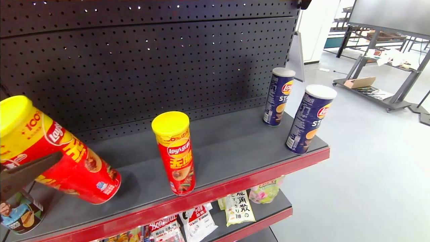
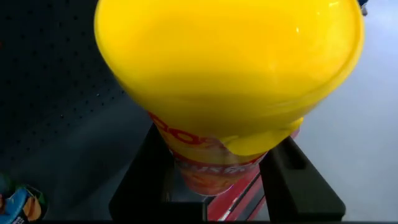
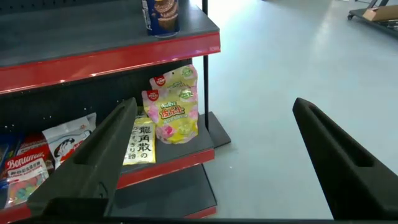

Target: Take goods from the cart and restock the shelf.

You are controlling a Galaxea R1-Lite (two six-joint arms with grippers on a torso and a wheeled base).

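A red chip can with a yellow lid point(image 1: 57, 151) leans tilted over the left part of the grey shelf board point(image 1: 228, 148), its base low near the board. My left gripper point(image 1: 50, 164) is shut on this can; in the left wrist view the dark fingers point(image 2: 143, 180) clamp the can point(image 2: 224, 62) below its lid. A second red can point(image 1: 174, 153) stands upright near the shelf's red front edge. Two blue cans point(image 1: 278, 96) point(image 1: 310, 119) stand at the right end. My right gripper point(image 3: 214, 106) hangs open beside the lower shelf, holding nothing.
A dark can with a teal label point(image 1: 20, 211) stands at the shelf's near left corner. Snack bags point(image 3: 171, 106) lie on the lower shelf point(image 1: 268, 205). Black pegboard point(image 1: 151, 60) backs the shelf. Open grey floor and metal racks point(image 1: 386, 80) lie to the right.
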